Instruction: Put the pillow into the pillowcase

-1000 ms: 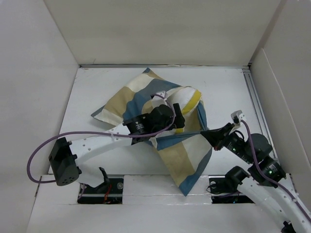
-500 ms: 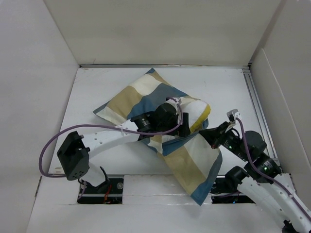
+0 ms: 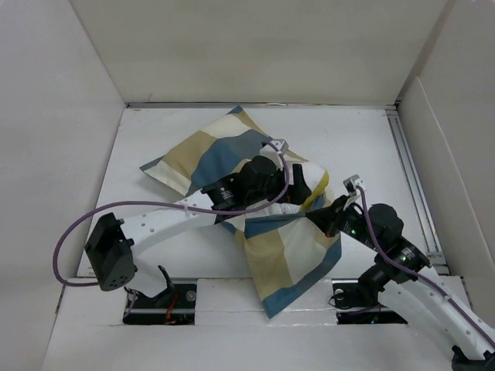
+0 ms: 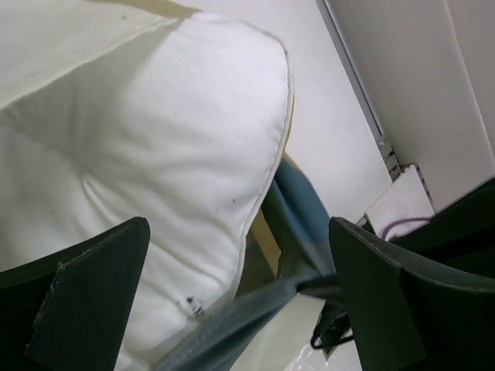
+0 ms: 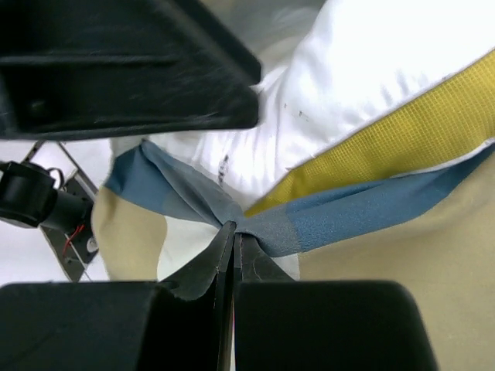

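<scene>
The checked pillowcase [image 3: 207, 154] lies bunched mid-table, one flap trailing over the near edge. The white pillow [image 3: 309, 178] shows at the case's open right end, its yellow edge just below. My left gripper [image 3: 288, 187] is at that opening, jaws wide open; in the left wrist view [image 4: 236, 226] the pillow [image 4: 155, 147] sits between and ahead of the fingers, with the blue hem [image 4: 302, 224] below it. My right gripper [image 3: 323, 222] is shut on the pillowcase's blue hem [image 5: 325, 220], jaws pressed together [image 5: 234, 233]. The pillow [image 5: 371, 69] shows above the hem.
White walls enclose the table on the left, back and right. A metal rail [image 3: 408, 170] runs along the right side. The left arm's purple cable [image 3: 69, 239] loops at the near left. The left gripper's black finger [image 5: 116, 62] fills the top of the right wrist view.
The pillowcase bundle and its hanging flap have shifted left. My right gripper has moved left and inward, still holding the hem. My left gripper has stayed at the opening by the pillow.
</scene>
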Tool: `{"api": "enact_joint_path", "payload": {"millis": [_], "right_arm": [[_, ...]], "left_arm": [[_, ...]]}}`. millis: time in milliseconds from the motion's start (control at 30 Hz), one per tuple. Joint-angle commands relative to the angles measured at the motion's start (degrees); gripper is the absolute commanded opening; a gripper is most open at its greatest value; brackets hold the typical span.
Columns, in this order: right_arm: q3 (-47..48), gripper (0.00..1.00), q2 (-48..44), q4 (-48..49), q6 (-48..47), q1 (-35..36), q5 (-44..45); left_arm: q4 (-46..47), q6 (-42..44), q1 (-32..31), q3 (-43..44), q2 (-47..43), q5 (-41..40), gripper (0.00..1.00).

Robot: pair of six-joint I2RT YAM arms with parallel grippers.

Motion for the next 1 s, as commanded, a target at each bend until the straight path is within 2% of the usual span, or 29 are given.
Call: {"api": "enact_joint_path", "payload": {"millis": [0, 100, 133, 233, 300, 367, 400, 433, 533, 567, 700, 800, 967], "right_arm": [[-0.39, 0.00, -2.03, 5.09, 0.69, 0.06, -3.93], [-1.01, 0.00, -3.53, 6.49, 0.69, 0.06, -9.02], [-1.53, 0.00, -4.05, 6.49, 0.69, 0.06, -9.91], [-1.54, 0.00, -4.58, 7.19, 0.69, 0.06, -9.75], [-1.54, 0.00, -5.11, 6.40, 0.69, 0.06, -9.22], [-1.01, 0.00, -5.11, 5.09, 0.69, 0.06, -8.35], [-1.01, 0.00, -5.11, 3.95, 0.08, 0.06, -7.64], [-1.01, 0.00, -5.11, 3.33, 0.07, 0.06, -5.55], [0.04, 0.00, -5.63, -0.08, 0.85, 0.06, -0.97], [0.05, 0.00, -5.64, -1.23, 0.86, 0.06, 3.22], [3.55, 0.00, -8.71, -7.12, 3.40, 0.06, 15.61], [7.59, 0.00, -9.24, -9.50, 4.82, 0.06, 21.51], [17.78, 0.00, -5.65, -13.28, 4.99, 0.06, 28.83]], "left_arm": [[7.07, -1.84, 0.58, 3.88, 1.60, -4.87, 1.00], [17.69, -2.46, 0.58, -1.90, 2.13, -7.85, 1.00], [24.78, -2.98, 0.58, -5.66, 3.26, -9.52, 1.00], [33.87, -4.21, 0.58, -9.12, 9.06, -14.44, 1.00], [37.05, -4.22, 0.58, -9.13, 15.88, -13.67, 0.95], [39.86, -4.22, 0.58, -8.61, 20.91, -12.01, 0.71], [39.88, -4.22, 0.58, -7.91, 25.55, -11.12, 0.54], [38.92, -5.35, 0.58, -7.38, 27.51, -10.59, 0.21], [38.91, -7.12, -1.16, -7.37, 32.17, -9.80, 0.15], [37.95, -7.12, -1.96, -7.37, 32.89, -12.84, 0.02], [19.11, -11.41, -5.21, -2.72, 37.19, -25.33, 0.00], [11.86, -17.91, -5.92, -1.48, 40.53, -31.31, 0.00], [3.68, -27.14, -5.92, -6.66, 41.77, -34.49, 0.00]]}}
